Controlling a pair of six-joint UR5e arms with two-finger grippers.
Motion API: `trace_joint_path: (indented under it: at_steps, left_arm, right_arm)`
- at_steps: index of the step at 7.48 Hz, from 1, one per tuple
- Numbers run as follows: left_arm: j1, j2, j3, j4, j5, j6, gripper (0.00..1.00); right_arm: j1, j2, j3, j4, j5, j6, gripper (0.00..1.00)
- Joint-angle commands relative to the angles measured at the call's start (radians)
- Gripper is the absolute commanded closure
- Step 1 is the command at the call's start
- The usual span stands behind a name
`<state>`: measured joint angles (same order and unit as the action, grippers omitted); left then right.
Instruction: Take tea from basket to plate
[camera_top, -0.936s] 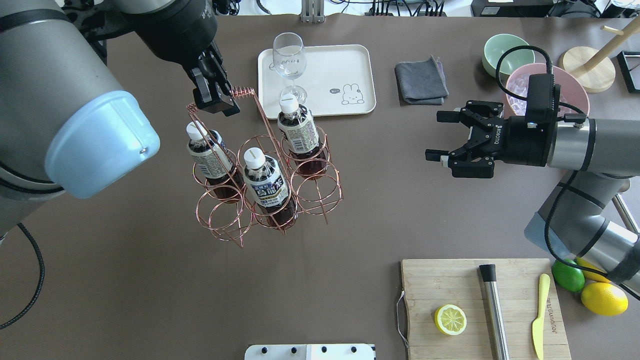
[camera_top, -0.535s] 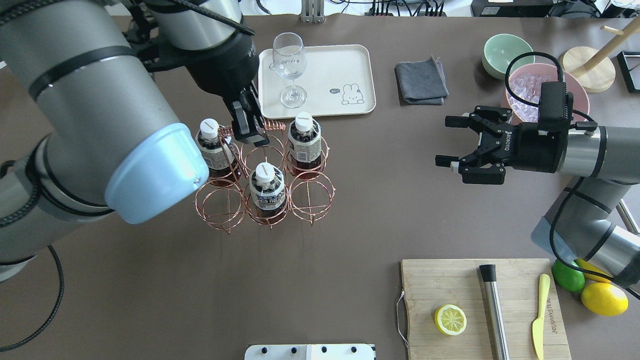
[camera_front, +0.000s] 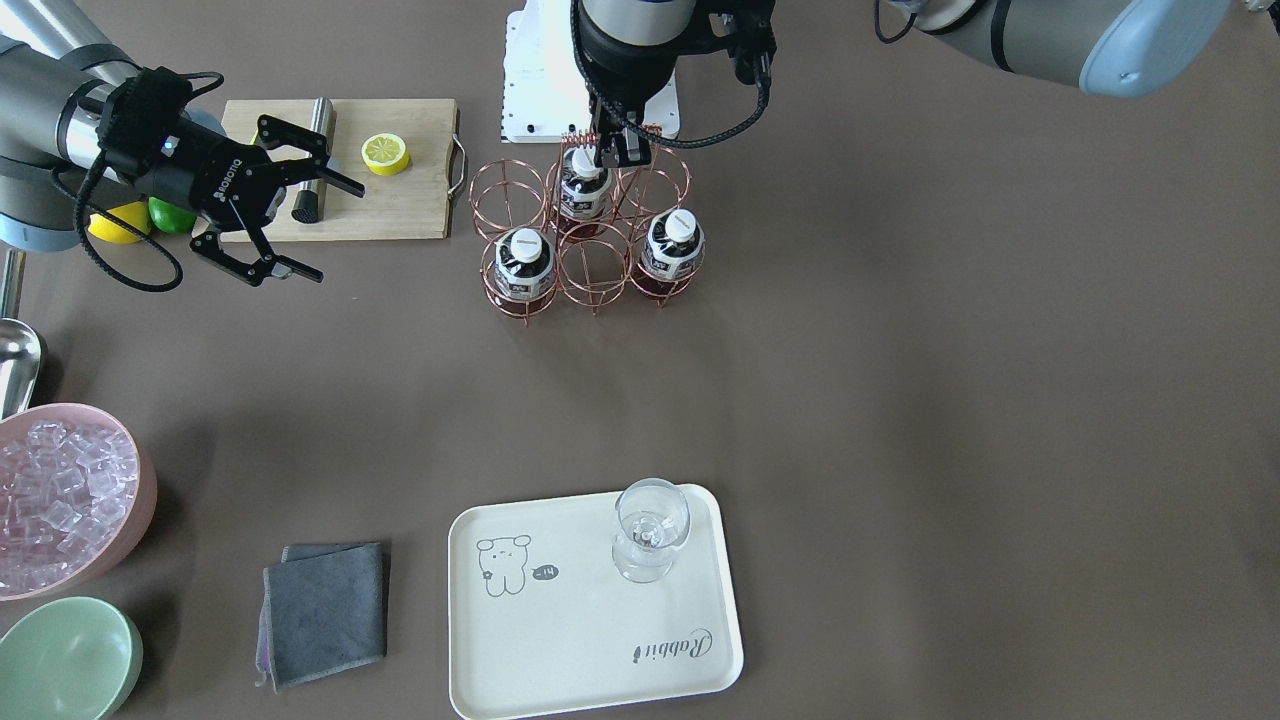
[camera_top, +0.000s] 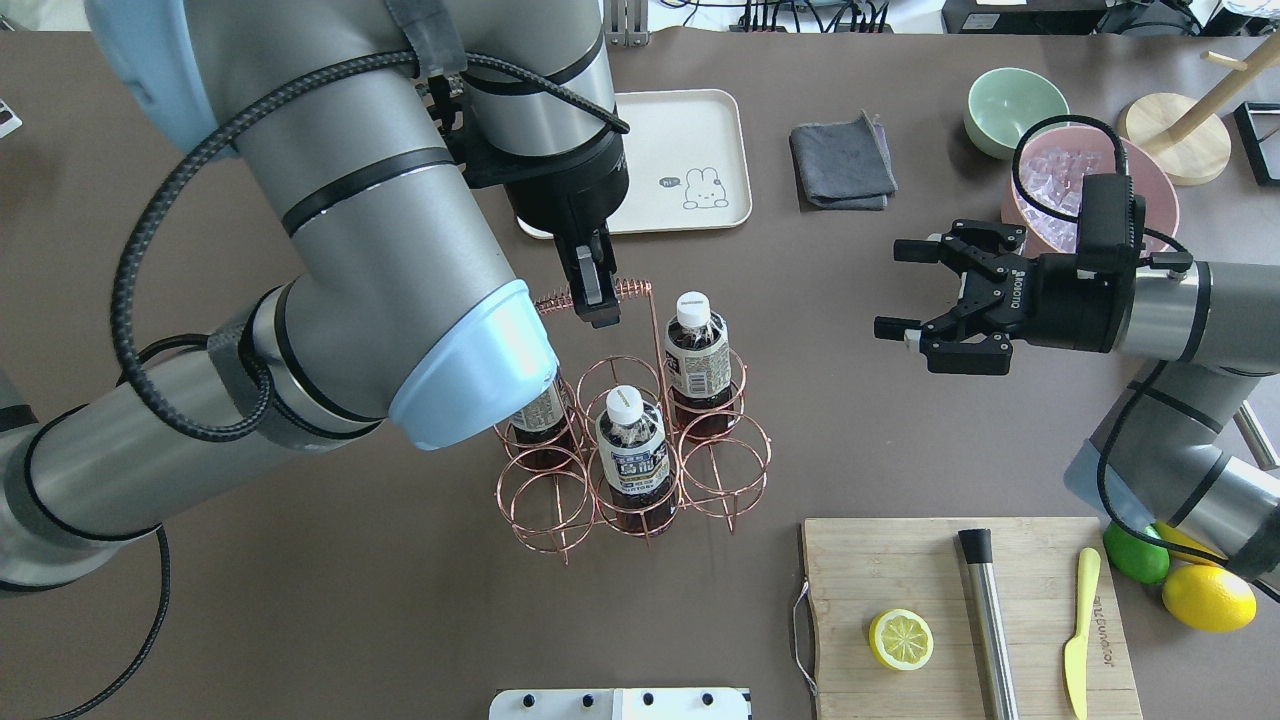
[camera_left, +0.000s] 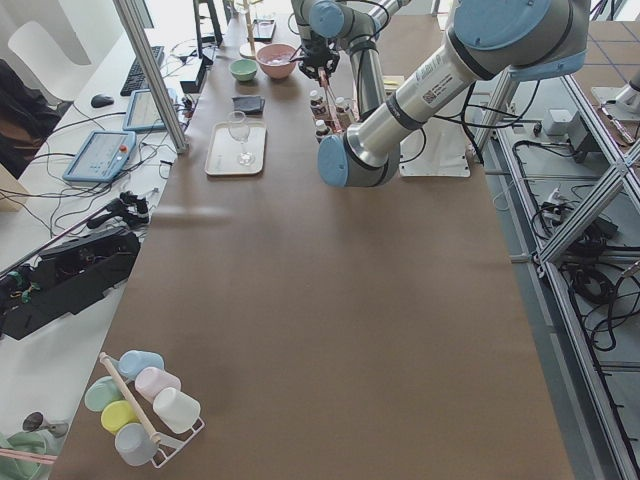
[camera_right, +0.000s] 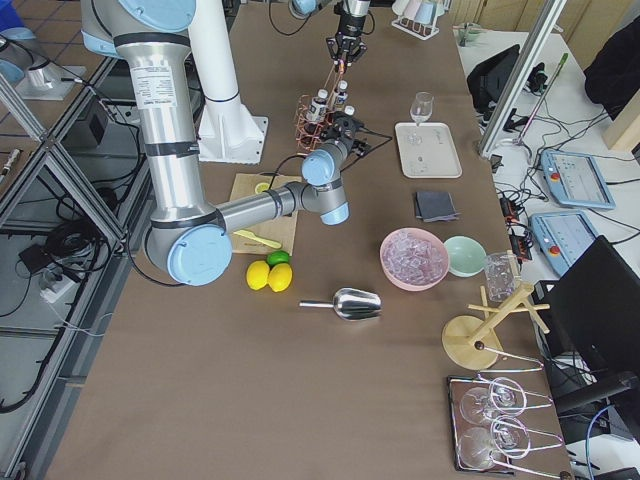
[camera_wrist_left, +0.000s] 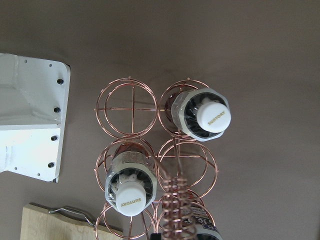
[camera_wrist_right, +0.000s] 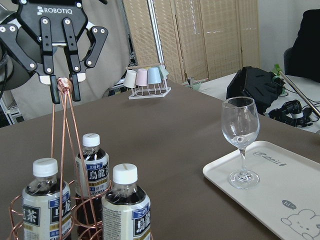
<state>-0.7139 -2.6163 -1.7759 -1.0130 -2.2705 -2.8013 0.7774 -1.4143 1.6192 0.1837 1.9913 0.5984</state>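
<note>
Copper-wire six-ring basket (camera_top: 628, 290), overhead, sits under the left end effector (camera_top: 598, 305), which is clenched on its coiled handle, with three dark tea bottles (camera_top: 632, 445) below. The right end effector (camera_top: 888, 288) is spread wide, well apart. The right wrist view adds a clear wine glass (camera_wrist_right: 241, 145) on the cream rectangular plate (camera_wrist_right: 280, 185).

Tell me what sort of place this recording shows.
Most likely a robotics lab staged as a drinks counter: two robot arms share a brown table, aluminium framing and a control tablet stand beside it, and the props are a bottle rack, wine glass and ice bowl.
</note>
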Motion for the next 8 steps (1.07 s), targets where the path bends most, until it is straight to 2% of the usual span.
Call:
trace_joint_path:
  at_steps: [1, 6, 8]
  left_arm:
    - [0.016, -0.031, 0.059, -0.03, 0.002, 0.0, 1.0]
    - [0.068, -0.057, 0.044, -0.03, 0.002, -0.004, 1.0]
    - [0.068, -0.057, 0.039, -0.03, 0.002, -0.003, 1.0]
  right_arm:
    - [-0.003, -0.002, -0.001, 0.0, 0.0, 0.0, 0.01]
    - [-0.021, -0.008, 0.005, 0.03, -0.015, 0.001, 0.01]
    - [-0.061, -0.002, 0.017, 0.03, -0.083, -0.006, 0.01]
